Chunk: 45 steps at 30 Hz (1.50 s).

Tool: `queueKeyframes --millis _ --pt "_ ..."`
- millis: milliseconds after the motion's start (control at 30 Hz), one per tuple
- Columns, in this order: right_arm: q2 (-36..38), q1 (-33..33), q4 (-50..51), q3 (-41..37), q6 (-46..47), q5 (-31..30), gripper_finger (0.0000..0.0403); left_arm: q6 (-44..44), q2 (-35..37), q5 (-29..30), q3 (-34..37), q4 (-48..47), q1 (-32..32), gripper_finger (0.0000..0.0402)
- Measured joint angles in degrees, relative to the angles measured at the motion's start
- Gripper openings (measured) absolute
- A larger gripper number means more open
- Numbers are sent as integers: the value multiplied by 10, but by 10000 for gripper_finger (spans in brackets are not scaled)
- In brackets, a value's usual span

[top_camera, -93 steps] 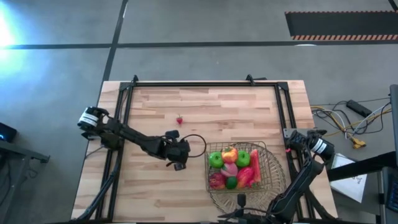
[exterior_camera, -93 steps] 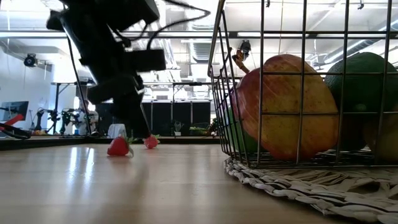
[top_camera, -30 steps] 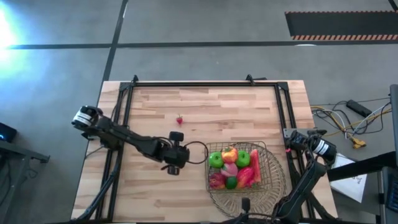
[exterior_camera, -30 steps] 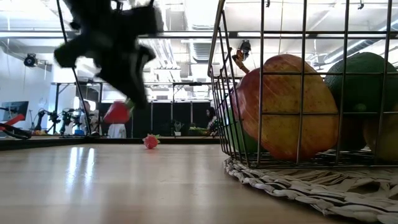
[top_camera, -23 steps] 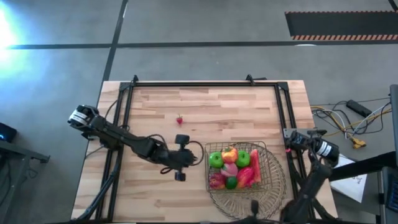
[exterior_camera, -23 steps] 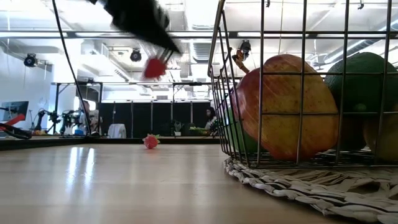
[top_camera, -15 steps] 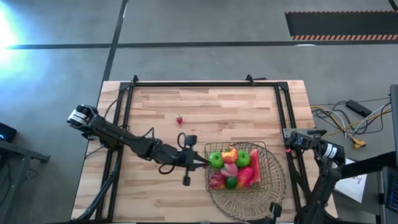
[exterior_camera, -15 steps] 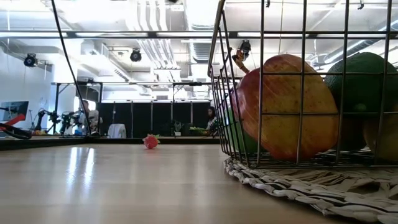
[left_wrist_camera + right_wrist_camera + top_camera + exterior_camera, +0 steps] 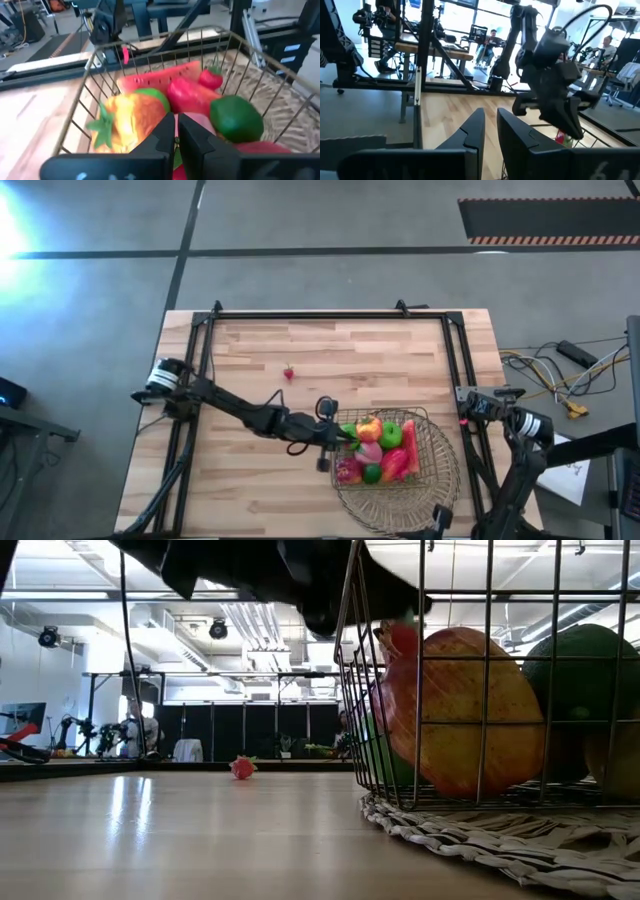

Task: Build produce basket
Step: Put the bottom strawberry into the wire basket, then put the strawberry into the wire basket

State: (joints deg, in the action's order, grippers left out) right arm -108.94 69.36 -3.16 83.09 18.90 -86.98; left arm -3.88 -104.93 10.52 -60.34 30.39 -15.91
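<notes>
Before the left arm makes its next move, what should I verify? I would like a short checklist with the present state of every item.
1. Left end effector shut on the small red berry: ok.
2. It hangs over the basket, past the left rim: ok.
3. Free spot beneath it among the piled produce: cannot tell.
4. Right end effector away from the basket, at the near edge of the table: ok.
5. All produce is in the basket: not ok, another berry lies on the table.

left gripper [image 9: 343,442] now over the rim of the basket [image 9: 440,455], moved there from the bare table beside it, small red berry [image 9: 397,637] lifted off the wood and carried along, right arm swung out past the table edge
</notes>
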Motion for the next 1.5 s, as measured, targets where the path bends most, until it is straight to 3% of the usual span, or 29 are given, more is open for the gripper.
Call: queueKeyframes --millis 467,900,1033,1300,1500 --pt "-11 0 -1 0 6 1 43 -54 -21 -1 0 4 1 2" --pt "-11 0 -1 0 6 1 43 -26 -19 0 -13 -25 2 67" --pt "-11 0 -2 0 6 -1 43 -27 -12 0 -54 -112 2 71" --pt "-11 0 -4 0 6 -1 43 -25 33 7 -183 -420 0 71" --pt "-11 0 -6 -1 8 -1 43 9 102 101 -206 -612 -7 71"
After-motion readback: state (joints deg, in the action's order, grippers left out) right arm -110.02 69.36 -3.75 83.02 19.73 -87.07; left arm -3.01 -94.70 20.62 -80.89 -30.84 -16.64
